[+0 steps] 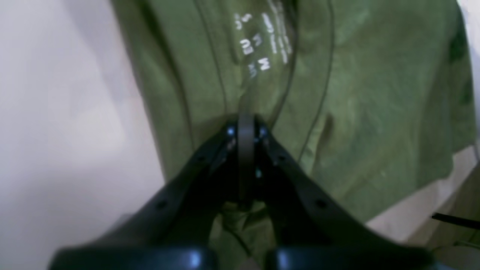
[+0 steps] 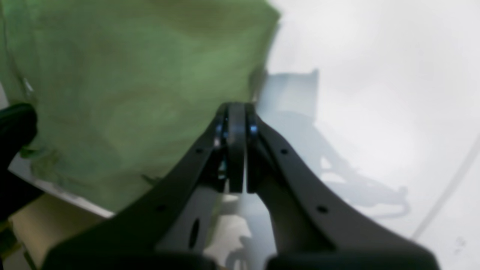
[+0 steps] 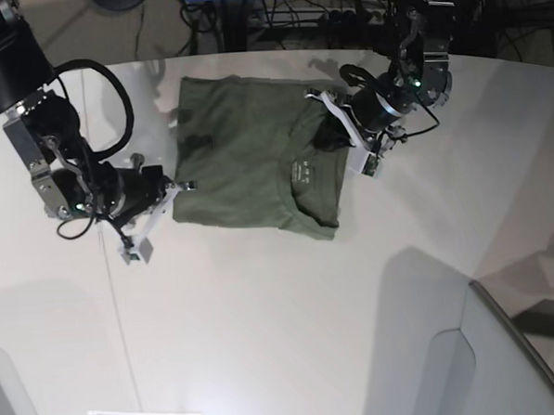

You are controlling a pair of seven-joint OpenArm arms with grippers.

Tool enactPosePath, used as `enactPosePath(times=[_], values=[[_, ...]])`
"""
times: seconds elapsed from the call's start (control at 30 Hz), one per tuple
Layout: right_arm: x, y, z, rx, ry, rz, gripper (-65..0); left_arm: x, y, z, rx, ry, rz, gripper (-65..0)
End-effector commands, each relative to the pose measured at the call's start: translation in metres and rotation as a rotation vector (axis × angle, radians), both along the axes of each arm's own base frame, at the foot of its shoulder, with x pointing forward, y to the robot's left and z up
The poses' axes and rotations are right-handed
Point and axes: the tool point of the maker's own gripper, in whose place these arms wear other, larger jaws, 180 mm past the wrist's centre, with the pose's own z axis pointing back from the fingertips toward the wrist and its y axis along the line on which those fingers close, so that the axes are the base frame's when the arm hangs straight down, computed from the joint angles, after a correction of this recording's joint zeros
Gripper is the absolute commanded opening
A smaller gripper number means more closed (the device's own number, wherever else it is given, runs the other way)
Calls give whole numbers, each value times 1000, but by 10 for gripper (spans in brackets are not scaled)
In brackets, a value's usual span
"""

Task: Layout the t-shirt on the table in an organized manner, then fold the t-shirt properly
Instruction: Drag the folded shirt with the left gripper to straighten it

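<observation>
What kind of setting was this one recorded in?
Most likely a robotics lab or workshop: a white table carries only an olive t-shirt, and tangled cables and equipment crowd the floor behind it.

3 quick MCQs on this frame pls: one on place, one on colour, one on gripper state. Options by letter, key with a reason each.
1. Where does the t-shirt lie?
A. on the table
B. on the floor
C. hanging in the air

2. The shirt's colour?
A. red
B. olive green
C. white

3. How do the jaws of the left gripper stand?
A. wide open
B. half open
C. shut

Key: 1 A, the base view shows it spread on the white top. 2 B, green in all views. 3 C, the left wrist view shows its fingertips together at the collar.
</observation>
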Motion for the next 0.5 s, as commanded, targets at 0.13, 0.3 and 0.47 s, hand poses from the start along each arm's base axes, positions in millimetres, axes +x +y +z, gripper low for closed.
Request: enactPosePath(times=[0.13,0.3,0.47], values=[[13,-11,25,44,-83,-58,-650,30,13,-5,82,-14,-15,-650],[17,-35,43,69,-142,-156,-650,71,13,10,122,-75,-29,-650],[12,-59,42,61,-139,-230,-650,108,-5,19,140,-102,-106,-650]])
